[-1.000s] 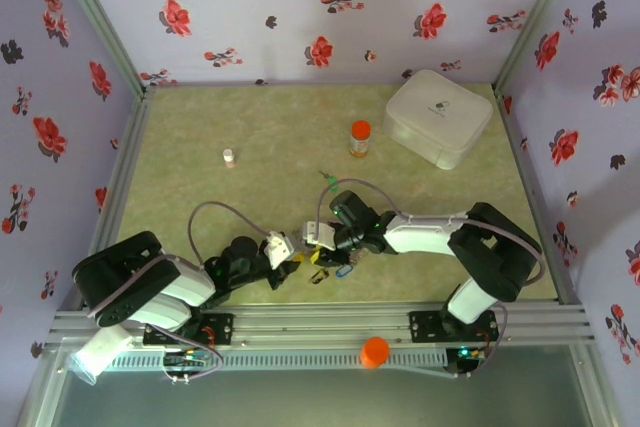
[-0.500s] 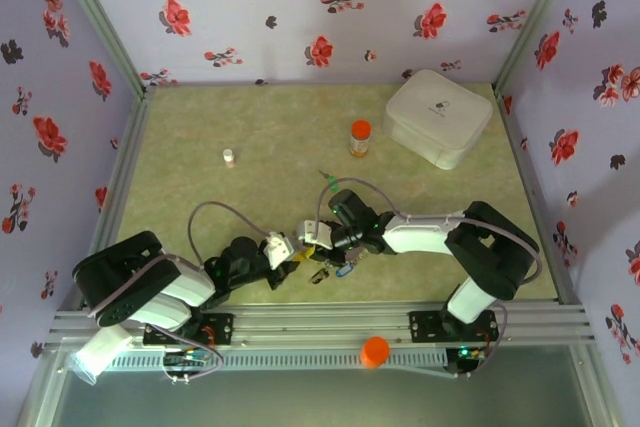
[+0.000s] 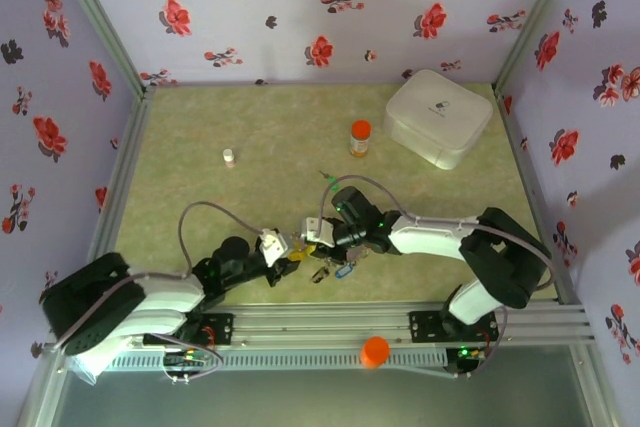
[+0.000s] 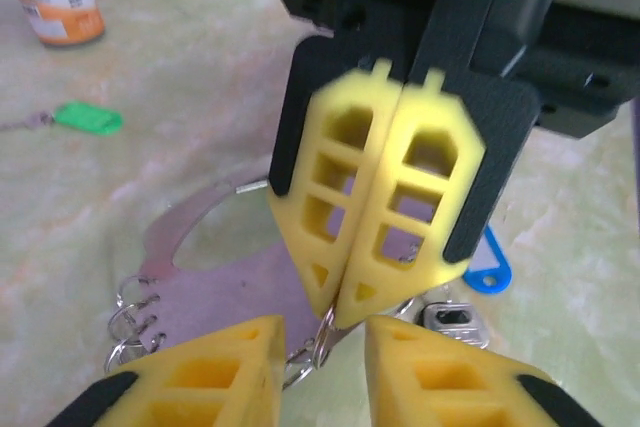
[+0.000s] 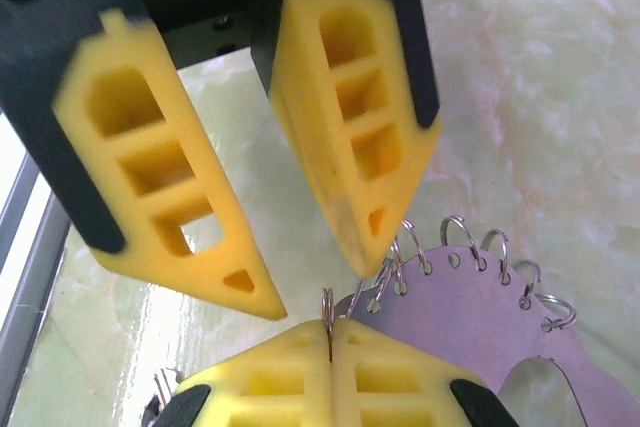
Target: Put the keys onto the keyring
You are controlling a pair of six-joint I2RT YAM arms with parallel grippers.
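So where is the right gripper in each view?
Top external: right gripper low centre, facing the left gripper.
Left wrist: right gripper mid-frame, shut, pointing down.
Right wrist: right gripper at bottom edge, shut on a small ring.
Shared landmark: the open left gripper facing it.

left gripper (image 4: 318, 339): fingers apart | right gripper (image 5: 330, 333): fingers pressed together (tips nearly meeting)

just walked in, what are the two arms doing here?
The right gripper is shut on a small ring of the keyring, near the front of the table. The left gripper is open and faces it, tips close to that pinch. A green-tagged key lies loose on the table, apart from the keyring.
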